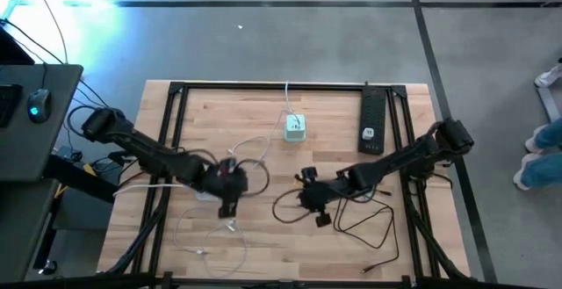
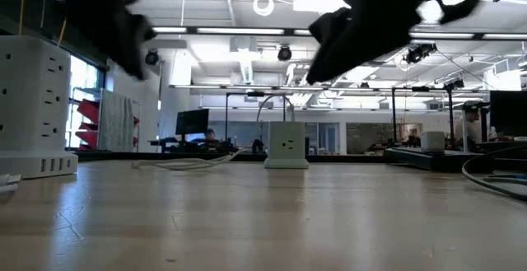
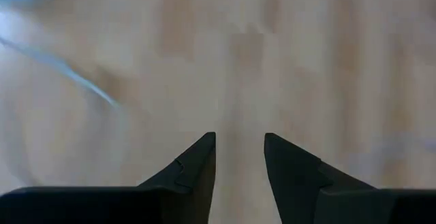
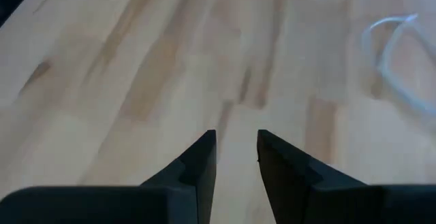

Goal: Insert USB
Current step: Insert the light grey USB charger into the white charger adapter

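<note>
A white power cube (image 1: 294, 127) stands upright on the table's far middle, and its white cord runs to the far edge. In the low view the cube (image 2: 286, 151) shows dead ahead. Loose white cables (image 1: 230, 229) lie on the wood near my left gripper (image 1: 228, 206). Black cables (image 1: 369, 226) lie by my right gripper (image 1: 311, 205). Both grippers hover over the table's middle, near side. In its wrist view my left gripper (image 3: 240, 139) is open over bare wood. My right gripper (image 4: 236, 135) is open too, with a white cable (image 4: 395, 60) ahead of it. Plug ends show on the white and black cables.
A black power strip (image 1: 372, 120) lies at the far right of the table. A white outlet tower (image 2: 33, 110) stands at the low view's left. A black frame (image 1: 176, 91) runs around the wooden top. A person's feet (image 1: 536, 153) show on the floor at the right.
</note>
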Controlling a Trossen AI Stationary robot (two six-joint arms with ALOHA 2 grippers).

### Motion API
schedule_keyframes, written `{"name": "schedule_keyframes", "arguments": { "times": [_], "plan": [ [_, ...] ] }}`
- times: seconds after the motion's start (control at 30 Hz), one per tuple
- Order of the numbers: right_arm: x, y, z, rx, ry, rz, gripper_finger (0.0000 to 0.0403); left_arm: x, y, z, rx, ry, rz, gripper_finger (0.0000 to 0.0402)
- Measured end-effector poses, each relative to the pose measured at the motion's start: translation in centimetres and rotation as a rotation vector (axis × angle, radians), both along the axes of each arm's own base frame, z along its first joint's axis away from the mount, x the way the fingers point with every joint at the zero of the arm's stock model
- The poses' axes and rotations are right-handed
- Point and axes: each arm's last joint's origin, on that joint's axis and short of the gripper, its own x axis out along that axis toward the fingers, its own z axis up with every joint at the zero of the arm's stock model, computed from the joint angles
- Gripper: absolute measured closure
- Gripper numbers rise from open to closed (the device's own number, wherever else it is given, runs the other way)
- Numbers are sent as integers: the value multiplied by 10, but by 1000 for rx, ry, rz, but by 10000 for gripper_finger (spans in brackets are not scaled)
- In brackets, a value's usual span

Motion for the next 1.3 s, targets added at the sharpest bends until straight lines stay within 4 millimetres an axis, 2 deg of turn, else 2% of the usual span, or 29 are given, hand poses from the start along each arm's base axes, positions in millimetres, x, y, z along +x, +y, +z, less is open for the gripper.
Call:
{"name": "schedule_keyframes", "arguments": {
  "times": [0.1, 0.23, 0.37, 0.43, 0.6, 0.73, 0.93, 1.13, 1.3],
  "plan": [
    [-13, 3, 6, -104, 16, -70, 311, -16, -23, -3, -109, 82, 28, 298],
    [-35, 0, 33, -210, -55, -213, 311, -39, -48, -4, -214, 200, 95, 298],
    [-49, -1, 60, -228, -193, -327, 311, -57, -69, -6, -300, 292, 98, 298],
    [-51, -1, 66, -226, -230, -342, 311, -64, -76, -6, -328, 334, 57, 298],
    [-49, 0, 68, -243, -245, -306, 311, -65, -72, -8, -279, 352, 76, 298],
    [-52, 1, 63, -238, -185, -263, 311, -64, -73, -9, -351, 428, 94, 298],
    [-63, 14, 59, -227, -140, -210, 311, -77, -90, -13, -378, 488, 58, 298],
    [-70, 23, 59, -204, -129, -179, 311, -74, -115, -36, -374, 481, -4, 298],
    [-71, 25, 60, -196, -135, -182, 311, -71, -131, -60, -370, 542, -31, 298]
  ]
}}
